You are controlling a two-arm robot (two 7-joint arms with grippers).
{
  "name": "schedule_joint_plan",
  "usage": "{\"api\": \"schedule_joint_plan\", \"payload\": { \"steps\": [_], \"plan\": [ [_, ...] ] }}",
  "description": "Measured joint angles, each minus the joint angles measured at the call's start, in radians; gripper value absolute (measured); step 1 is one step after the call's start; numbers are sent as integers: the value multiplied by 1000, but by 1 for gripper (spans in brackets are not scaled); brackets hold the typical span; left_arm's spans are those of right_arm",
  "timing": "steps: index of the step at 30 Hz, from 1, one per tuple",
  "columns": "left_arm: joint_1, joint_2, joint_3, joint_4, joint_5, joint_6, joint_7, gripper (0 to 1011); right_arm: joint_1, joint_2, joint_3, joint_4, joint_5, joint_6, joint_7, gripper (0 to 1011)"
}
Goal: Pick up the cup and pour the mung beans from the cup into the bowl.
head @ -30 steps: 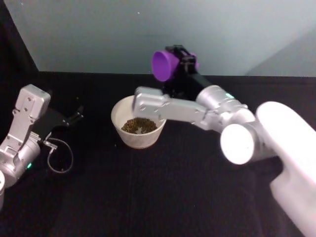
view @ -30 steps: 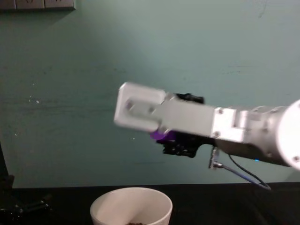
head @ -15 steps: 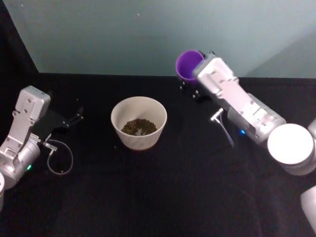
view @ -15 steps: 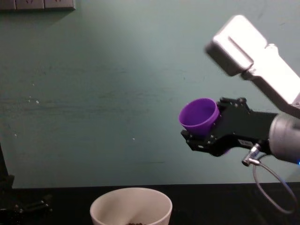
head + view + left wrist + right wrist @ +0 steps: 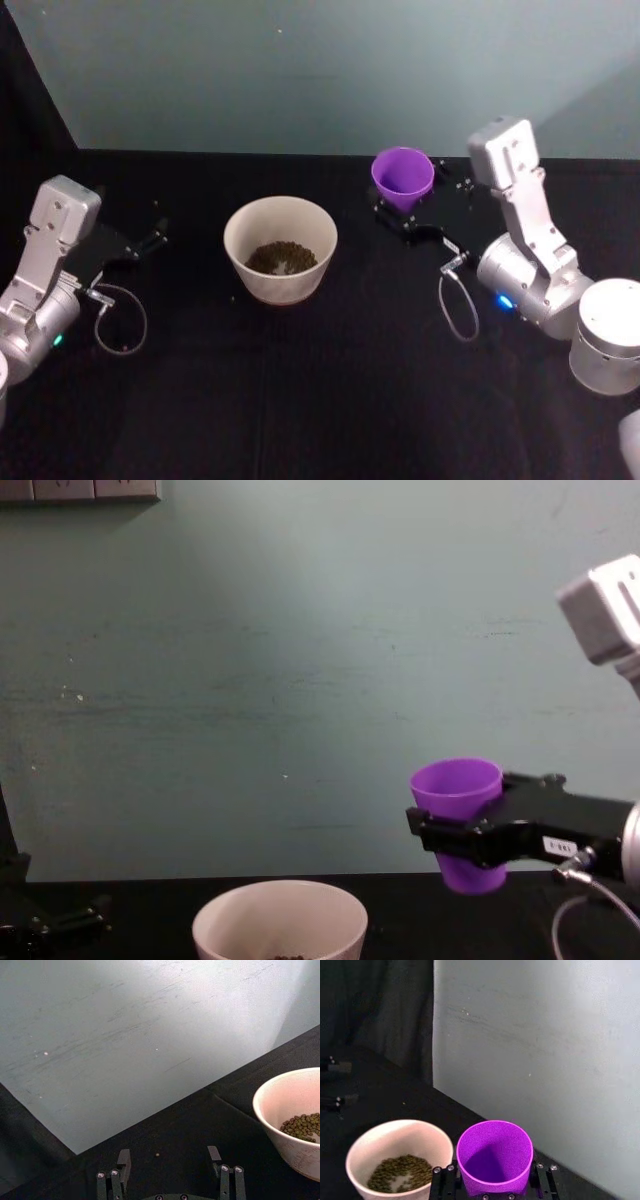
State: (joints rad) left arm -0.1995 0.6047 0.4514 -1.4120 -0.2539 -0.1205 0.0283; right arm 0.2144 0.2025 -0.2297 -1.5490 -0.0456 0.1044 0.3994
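Observation:
The purple cup [image 5: 403, 176] stands upright in the air to the right of the bowl [image 5: 243, 268], and my right gripper [image 5: 408, 212] is shut on its lower wall. The cup [image 5: 494, 1156] looks empty inside from the right wrist camera, its black fingers [image 5: 442, 1180] pressed to both sides. In the chest view the cup [image 5: 458, 818] hangs above table level. The cream-white bowl [image 5: 365, 1140] holds a small heap of mung beans [image 5: 281, 257]. My left gripper [image 5: 140, 243] hangs open just above the table left of the bowl, and its fingers [image 5: 122, 1162] hold nothing.
A black tabletop runs to a teal wall [image 5: 300, 70] right behind the cup. A loop of grey cable [image 5: 122, 325] hangs by the left arm and another cable [image 5: 455, 300] by the right arm. One stray bean [image 5: 157, 1154] lies on the table.
The right arm swung the cup away from above the bowl to the right, turned it from tipped to upright, and lowered it. The left arm has not moved.

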Motion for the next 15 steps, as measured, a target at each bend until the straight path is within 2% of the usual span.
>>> {"api": "schedule_joint_plan", "payload": {
  "steps": [3,5,15],
  "plan": [
    [0,0,0,0,0,0,0,1000,-12,-9,14,10,47,12,8,732],
    [0,0,0,0,0,0,0,1000,-16,-9,16,12,59,15,9,732],
    [0,0,0,0,0,0,0,1000,-18,-3,11,7,63,18,8,732]
  ]
}}
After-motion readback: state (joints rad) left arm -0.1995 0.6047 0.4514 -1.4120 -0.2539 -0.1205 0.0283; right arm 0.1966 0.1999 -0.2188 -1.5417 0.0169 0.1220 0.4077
